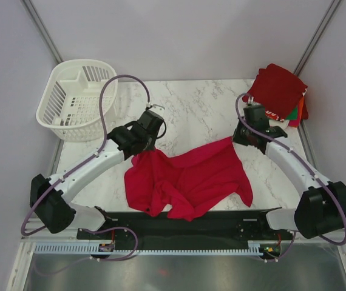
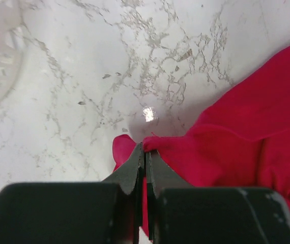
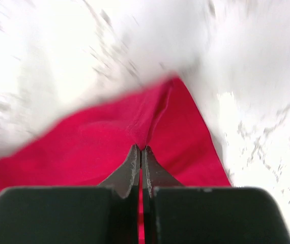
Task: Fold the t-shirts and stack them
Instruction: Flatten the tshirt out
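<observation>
red t-shirt (image 1: pixel 188 179) is pinched at two points: left claw (image 2: pixel 145 155) clamped on a fold at its left edge, right claw (image 3: pixel 141 152) clamped on its far corner. it lies crumpled on the table (image 1: pixel 203 109) near the arms. soft, floppy cloth, likely best held by corners or hems. folded shirts (image 1: pixel 279 91) sit stacked far right; the white basket (image 1: pixel 76 100) far left shows nothing inside.

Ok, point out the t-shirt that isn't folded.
The bright red t-shirt, lying rumpled across the near middle of the table, pinched by the left gripper and right gripper. The others sit folded in a stack at the far right corner.
</observation>
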{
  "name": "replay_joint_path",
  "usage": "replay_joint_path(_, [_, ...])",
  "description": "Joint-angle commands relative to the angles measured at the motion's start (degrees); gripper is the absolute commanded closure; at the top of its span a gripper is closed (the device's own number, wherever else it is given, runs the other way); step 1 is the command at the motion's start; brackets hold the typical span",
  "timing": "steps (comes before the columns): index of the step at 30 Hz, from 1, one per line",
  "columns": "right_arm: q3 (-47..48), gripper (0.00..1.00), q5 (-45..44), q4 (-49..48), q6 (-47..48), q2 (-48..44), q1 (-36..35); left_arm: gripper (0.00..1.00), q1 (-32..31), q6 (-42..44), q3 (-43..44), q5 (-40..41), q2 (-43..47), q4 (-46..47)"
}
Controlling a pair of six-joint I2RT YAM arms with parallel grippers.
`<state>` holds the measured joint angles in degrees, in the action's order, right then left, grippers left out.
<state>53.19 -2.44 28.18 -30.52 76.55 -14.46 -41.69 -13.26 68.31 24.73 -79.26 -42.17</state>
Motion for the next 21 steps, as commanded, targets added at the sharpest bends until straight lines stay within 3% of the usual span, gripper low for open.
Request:
replay_joint_path(1, [13.7, 1.0, -2.8, 6.0, 2.7, -6.1, 0.4, 0.98, 0.1, 4.5, 10.3, 5.9, 5.8, -2.7])
replay_joint_path(9, [30.8, 1.0, -2.6, 15.5, 3.3, -18.4, 0.4, 0.98, -2.6, 11.1, 27.9, 7.9, 14.5, -8.7])
replay_joint_path(13, [34.8, 1.0, 4.8, 15.6, 4.7, -25.2, 0.3, 0.98, -6.0, 15.5, 33.5, -4.5, 20.9, -9.7])
replay_joint_path(16, [38.6, 1.0, 8.0, 15.8, 6.9, -30.0, 0.3, 0.98, -5.9, 17.6, 37.0, -15.6, 25.5, -9.5])
replay_joint_path(21, [46.2, 1.0, 11.3, 15.1, 9.7, -37.4, 0.3, 0.98, -5.9, 17.9, 46.0, -27.6, 29.3, -9.4])
